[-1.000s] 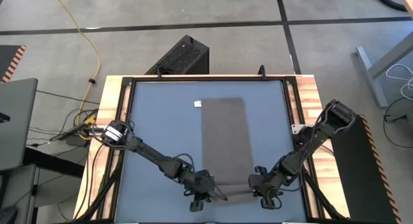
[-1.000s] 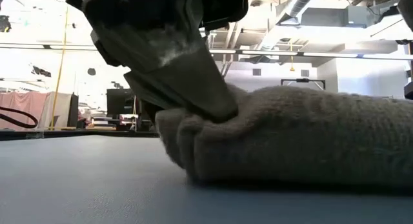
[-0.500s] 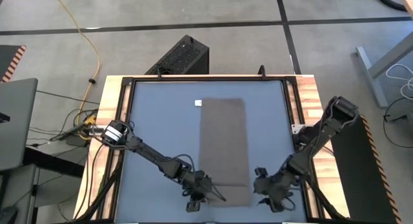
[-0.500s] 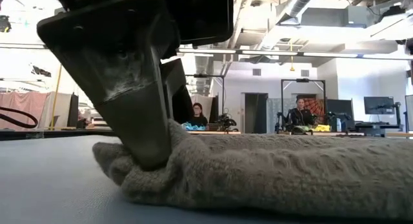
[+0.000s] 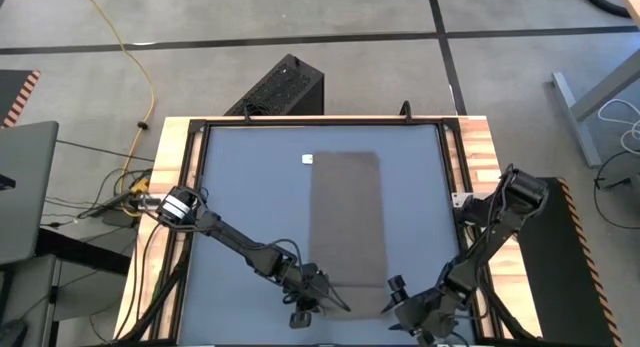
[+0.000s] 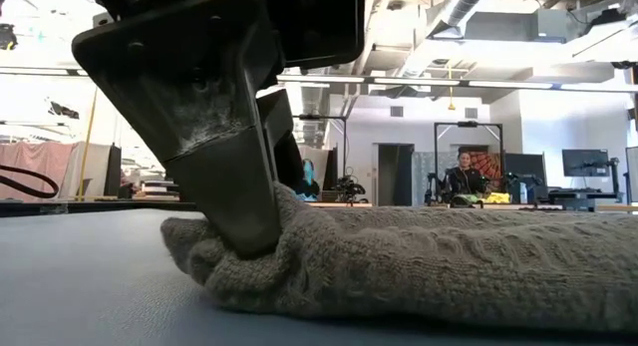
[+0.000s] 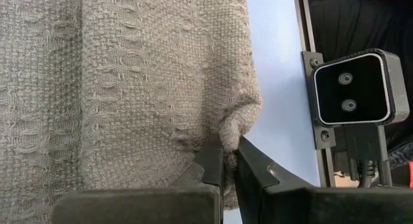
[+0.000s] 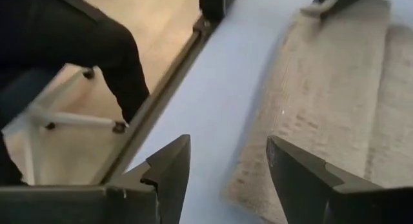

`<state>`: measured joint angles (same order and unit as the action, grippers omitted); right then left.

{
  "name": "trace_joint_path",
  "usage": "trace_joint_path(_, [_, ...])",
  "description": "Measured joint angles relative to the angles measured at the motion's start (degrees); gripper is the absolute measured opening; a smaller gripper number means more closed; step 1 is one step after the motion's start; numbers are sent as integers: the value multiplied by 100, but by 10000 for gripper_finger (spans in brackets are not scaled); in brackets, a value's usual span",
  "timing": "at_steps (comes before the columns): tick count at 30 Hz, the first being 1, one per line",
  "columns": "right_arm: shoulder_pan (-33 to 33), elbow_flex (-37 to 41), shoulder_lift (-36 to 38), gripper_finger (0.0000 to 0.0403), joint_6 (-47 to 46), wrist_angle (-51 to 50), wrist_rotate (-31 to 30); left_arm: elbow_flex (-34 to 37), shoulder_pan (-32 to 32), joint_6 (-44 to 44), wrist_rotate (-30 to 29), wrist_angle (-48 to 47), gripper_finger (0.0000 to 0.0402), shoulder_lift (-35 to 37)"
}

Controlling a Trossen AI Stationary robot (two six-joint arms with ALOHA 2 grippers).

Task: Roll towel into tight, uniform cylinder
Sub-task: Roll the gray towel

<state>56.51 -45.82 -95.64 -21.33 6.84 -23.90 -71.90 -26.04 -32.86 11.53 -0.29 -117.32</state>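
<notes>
At the near edge of the table (image 5: pixel 200 187), your left gripper (image 7: pixel 226 161) was pinched shut on the near-left corner of the towel (image 5: pixel 347 222), bunching it a little. Your right gripper (image 8: pixel 226 166) hung spread wide and empty just off the near-right corner. The towel lay flat down mid-table, white tag (image 5: pixel 307 159) at the far corner. I'd judge rolling barely started: no cylinder formed. The low view showed only one bunched corner.
</notes>
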Motion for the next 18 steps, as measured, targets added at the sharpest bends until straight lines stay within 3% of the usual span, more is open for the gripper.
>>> trace_joint_path(12, [-24, -96, -958, 213, -629, -309, -766, -4, -35, 0, -25, 19, 0, 1])
trace_joint_path(18, [-23, -98, -915, 135, -1258, -669, -746, -9, -55, 2, -83, -3, 0, 2])
